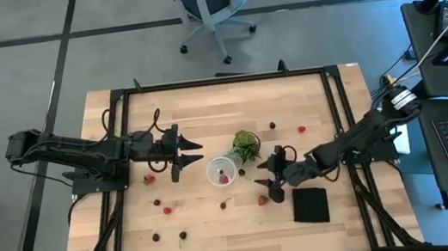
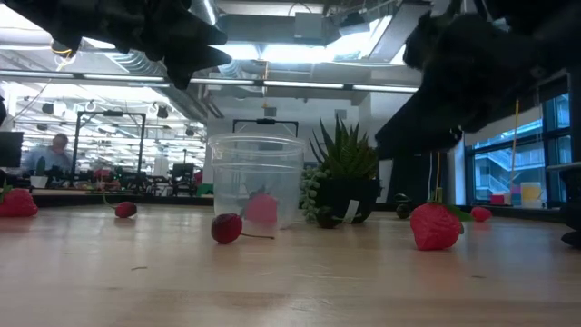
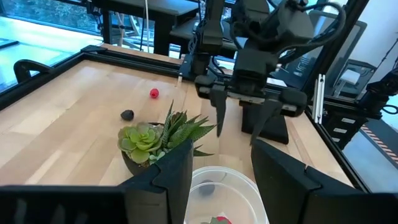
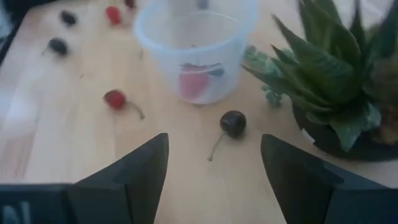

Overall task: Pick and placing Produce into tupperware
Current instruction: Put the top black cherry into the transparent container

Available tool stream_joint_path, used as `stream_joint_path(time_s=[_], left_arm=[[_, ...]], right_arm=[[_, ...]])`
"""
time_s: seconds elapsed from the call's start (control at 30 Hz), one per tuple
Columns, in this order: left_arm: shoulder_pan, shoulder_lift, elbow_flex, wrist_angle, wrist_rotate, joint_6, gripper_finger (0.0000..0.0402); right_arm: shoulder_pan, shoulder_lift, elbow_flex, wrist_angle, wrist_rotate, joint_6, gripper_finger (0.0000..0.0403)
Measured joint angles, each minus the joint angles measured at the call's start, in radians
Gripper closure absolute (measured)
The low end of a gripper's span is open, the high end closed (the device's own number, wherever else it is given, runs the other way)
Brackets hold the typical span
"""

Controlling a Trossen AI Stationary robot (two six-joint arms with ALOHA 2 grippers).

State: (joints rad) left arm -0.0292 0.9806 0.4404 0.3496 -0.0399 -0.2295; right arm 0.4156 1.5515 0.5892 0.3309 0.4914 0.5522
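The tupperware is a small round translucent cup standing upright on the table, with a red strawberry inside. Small red and dark berries lie scattered around it. My left gripper hovers open just left of the cup, above its rim. My right gripper is open to the cup's right, pointing at it. A dark cherry lies on the wood ahead of its fingers, between them and the cup. Another dark cherry and a strawberry rest on the near side.
A green potted plant stands just beyond the cup on its far right. A flat black square lies right of my right gripper. More berries sit near the far edge and at the near left. A black frame borders the table.
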Motion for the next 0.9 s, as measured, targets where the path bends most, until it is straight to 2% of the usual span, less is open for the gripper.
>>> stream_joint_path(time_s=[0.13, 0.47, 0.73, 0.9], left_arm=[[0.0, 0.0, 0.0, 0.0, 0.0, 0.001, 0.0246], [0.0, 0.001, 0.0, -0.026, 0.0, 0.003, 0.0246], [0.0, 0.001, 0.0, -0.027, 0.0, 0.003, 0.0246], [0.0, 0.001, 0.0, -0.027, 0.0, 0.003, 0.0246]], right_arm=[[0.0, 0.053, 0.0, 0.054, 0.014, 0.048, 0.0146], [0.021, 0.147, 0.0, 0.223, 0.012, -0.008, 0.0146], [0.019, 0.192, 0.003, 0.216, 0.013, 0.025, 0.0146], [0.012, 0.231, 0.076, 0.139, 0.016, -0.008, 0.0146]])
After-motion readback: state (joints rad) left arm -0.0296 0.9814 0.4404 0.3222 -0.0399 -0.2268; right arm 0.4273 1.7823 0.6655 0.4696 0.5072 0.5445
